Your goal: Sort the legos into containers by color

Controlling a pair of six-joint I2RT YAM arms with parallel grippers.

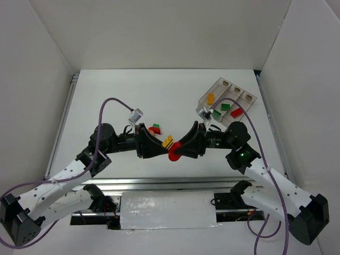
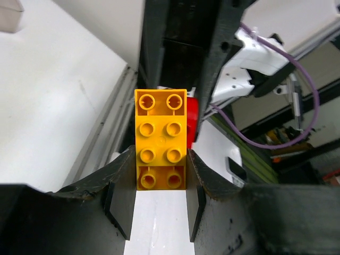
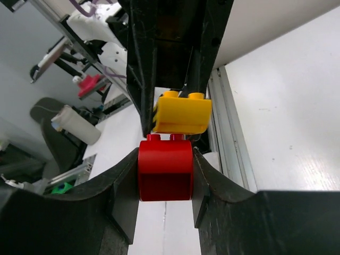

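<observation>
White tabletop (image 1: 159, 95) fills the overhead view, with the containers (image 1: 221, 81) at upper right holding sorted legos (image 1: 225, 107). Left wrist view: the left gripper (image 2: 161, 178) is clenched on the yellow brick (image 2: 161, 133), studs toward the camera, at frame centre. Right wrist view: the right gripper (image 3: 166, 178) clamps the flat sides of the rounded red brick (image 3: 166, 167), just below the yellow one; such bricks likely handle as light, rigid and slick.

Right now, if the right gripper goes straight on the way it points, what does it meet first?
The yellow brick, held by the left gripper, directly ahead. The red brick that the right gripper holds seems to touch it already, though depth is unclear.
</observation>
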